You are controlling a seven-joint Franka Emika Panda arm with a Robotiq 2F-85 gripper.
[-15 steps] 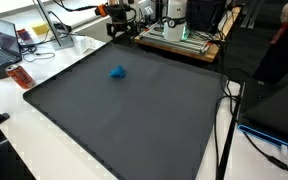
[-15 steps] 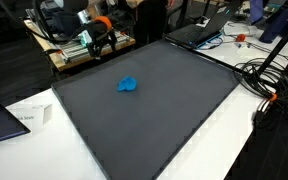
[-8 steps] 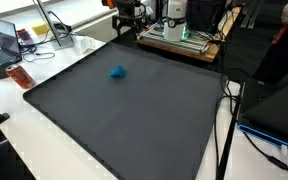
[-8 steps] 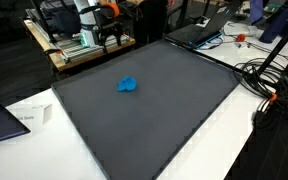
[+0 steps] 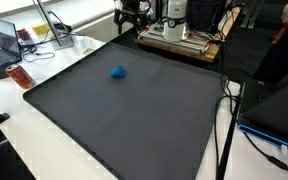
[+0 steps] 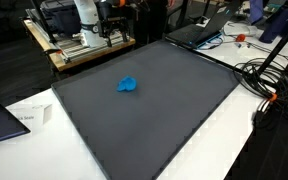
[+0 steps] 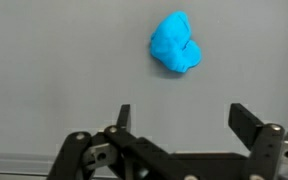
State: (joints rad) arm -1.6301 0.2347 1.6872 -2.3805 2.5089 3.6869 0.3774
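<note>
A small crumpled blue object (image 5: 117,72) lies on the dark grey mat (image 5: 134,120). It also shows in the exterior view from the opposite side (image 6: 127,85) and in the wrist view (image 7: 177,44). My gripper (image 5: 131,14) is high above the mat's far edge, well away from the blue object, and it shows near the mat's back edge (image 6: 117,22) too. In the wrist view my gripper (image 7: 181,118) is open and empty, with the blue object far below between and beyond the fingers.
A wooden bench (image 5: 179,38) with equipment stands behind the mat. A laptop (image 5: 6,42) and a red item (image 5: 20,76) sit on the white table beside it. Cables (image 6: 269,75) and another laptop (image 6: 199,30) lie by the mat's side.
My gripper has risen and moved back, away from the mat toward the bench. The blue object has not moved.
</note>
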